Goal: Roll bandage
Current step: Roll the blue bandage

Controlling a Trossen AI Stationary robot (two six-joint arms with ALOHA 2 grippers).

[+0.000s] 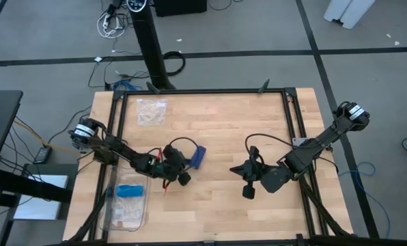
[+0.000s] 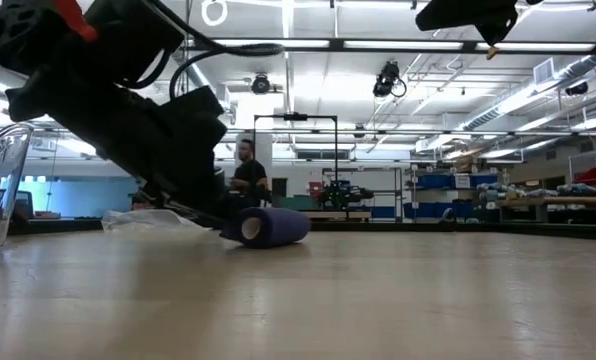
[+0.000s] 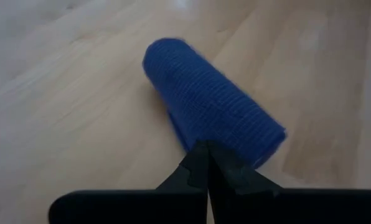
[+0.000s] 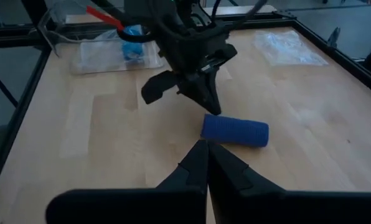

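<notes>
Bandage, a dark navy-blue ribbed fabric strip (image 1: 199, 157), is shown wound into a compact cylinder and laid on its side on the pale wooden table (image 1: 224, 116), left of centre; no loose tail is seen trailing from it in the right wrist view (image 4: 235, 131), though a short flap may be tucked beneath it in the left wrist view (image 3: 210, 102), which cannot be settled. The left gripper (image 1: 184, 164) is held just beside the roll, its tips close to one end; its fingers (image 3: 201, 168) are seen pressed together on the thin edge of the bandage, so the roll is held. The right gripper (image 1: 247, 183) is kept well apart from the roll, right of centre, raised off the table; its fingers (image 4: 204, 163) are clenched on nothing. The rolling is judged to be done or very nearly done; what may be left is a check that the end is tucked and the drawing back of both arms. A crumpled clear plastic bag (image 1: 151, 111) is seen near the far left corner; a second clear bag with a smaller light-blue item (image 1: 129, 190) is seen at the near left edge; a person (image 2: 246, 172) is visible in the room beyond.
</notes>
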